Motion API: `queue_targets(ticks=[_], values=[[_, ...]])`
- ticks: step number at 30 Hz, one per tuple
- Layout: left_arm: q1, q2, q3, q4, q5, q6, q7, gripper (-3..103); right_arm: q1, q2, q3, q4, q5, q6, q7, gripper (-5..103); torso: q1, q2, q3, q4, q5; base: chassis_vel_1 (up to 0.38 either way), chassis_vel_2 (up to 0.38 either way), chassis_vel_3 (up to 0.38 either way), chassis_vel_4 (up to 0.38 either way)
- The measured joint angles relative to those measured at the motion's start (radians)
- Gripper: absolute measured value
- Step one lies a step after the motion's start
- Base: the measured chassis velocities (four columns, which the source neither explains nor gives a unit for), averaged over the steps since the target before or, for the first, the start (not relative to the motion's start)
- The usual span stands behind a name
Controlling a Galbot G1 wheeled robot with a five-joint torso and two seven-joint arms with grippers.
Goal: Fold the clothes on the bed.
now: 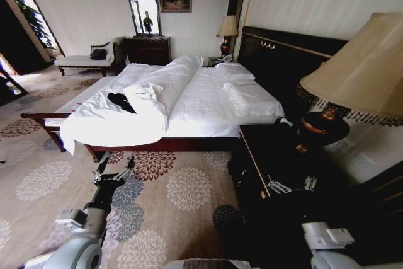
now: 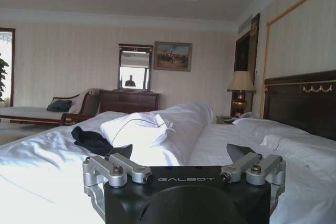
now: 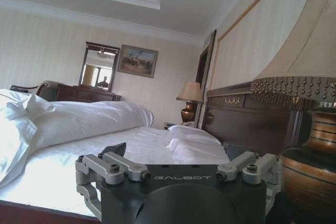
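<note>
Toward ten o'clock in the head view, on the near left part of the bed (image 1: 208,102): black T-shirt (image 1: 121,101), crumpled on the white duvet (image 1: 157,86) just beside a bunched fold. Left gripper (image 1: 115,169) at seven o'clock, held over the patterned carpet (image 1: 182,187) short of the mattress edge, jaws spread wide. Right gripper (image 3: 176,153) at four o'clock, by the dark nightstand (image 1: 271,162) and table lamp (image 1: 352,80), jaws likewise apart, holding nothing.
</note>
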Motion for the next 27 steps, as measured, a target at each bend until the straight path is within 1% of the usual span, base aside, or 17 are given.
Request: queue_targets(ticks=[3,7,10,11,12,13,17,19,20,21,24,27], values=[[0.000,0.000,0.000,-0.001,0.004,-0.001,0.001,100,-0.006,-0.001,0.001,0.021,0.027,-0.026,0.005,100,0.000,0.000,0.000,0.0000,0.0000,0.000,0.000,0.000,0.000],[0.001,-0.001,0.002,-0.006,0.000,-0.003,0.002,100,-0.011,-0.001,0.001,0.035,0.050,-0.031,0.005,100,0.000,0.000,0.000,0.0000,0.0000,0.000,0.000,0.000,0.000],[0.001,-0.005,0.007,-0.008,-0.035,-0.013,0.001,100,-0.013,-0.001,0.003,0.046,0.064,-0.031,0.002,100,0.000,0.000,0.000,0.0000,-0.0001,0.000,0.000,0.000,0.000],[0.001,-0.005,0.007,-0.008,-0.035,-0.013,0.001,100,-0.013,-0.001,0.003,0.046,0.064,-0.031,0.002,100,0.000,0.000,0.000,0.0000,-0.0001,0.000,0.000,0.000,0.000],[0.002,-0.007,0.010,-0.008,-0.062,-0.030,0.003,100,-0.013,0.000,0.003,0.048,0.068,-0.031,0.001,100,0.000,0.000,0.000,0.0000,0.0000,0.000,0.000,0.000,0.000],[0.003,-0.008,0.012,-0.010,-0.071,-0.038,0.006,100,-0.013,0.001,0.003,0.048,0.068,-0.030,0.001,100,0.000,0.000,0.000,0.0000,0.0000,0.000,0.000,0.000,0.000],[0.006,-0.012,0.013,-0.014,-0.086,-0.055,0.010,100,-0.014,0.007,0.002,0.049,0.064,-0.024,0.001,100,0.000,0.000,0.000,0.0000,0.0000,0.000,0.000,0.000,0.000],[0.005,-0.011,0.010,-0.013,-0.083,-0.051,0.010,100,-0.014,0.007,0.002,0.049,0.062,-0.021,0.000,100,0.000,0.000,0.000,0.0000,0.0001,0.000,0.000,0.000,0.000],[0.005,-0.011,0.008,-0.009,-0.070,-0.035,0.008,100,-0.014,0.007,0.002,0.049,0.062,-0.016,-0.003,100,0.000,0.000,0.000,0.0000,0.0001,0.000,0.000,0.000,0.000],[0.005,-0.011,0.008,-0.009,-0.070,-0.035,0.008,100,-0.014,0.007,0.002,0.049,0.062,-0.016,-0.003,100,0.000,0.000,0.000,0.0000,0.0001,0.000,0.000,0.000,0.000],[0.004,-0.011,0.005,0.004,-0.032,-0.007,-0.003,100,-0.013,0.008,0.004,0.046,0.064,-0.008,-0.012,100,0.000,0.000,0.000,0.0001,0.0000,0.000,0.000,0.000,0.000],[0.006,-0.011,0.005,0.006,-0.022,0.002,-0.004,100,-0.013,0.008,0.006,0.045,0.067,-0.008,-0.013,100,0.000,0.000,0.000,0.0000,0.0000,0.000,0.000,0.000,0.000]])
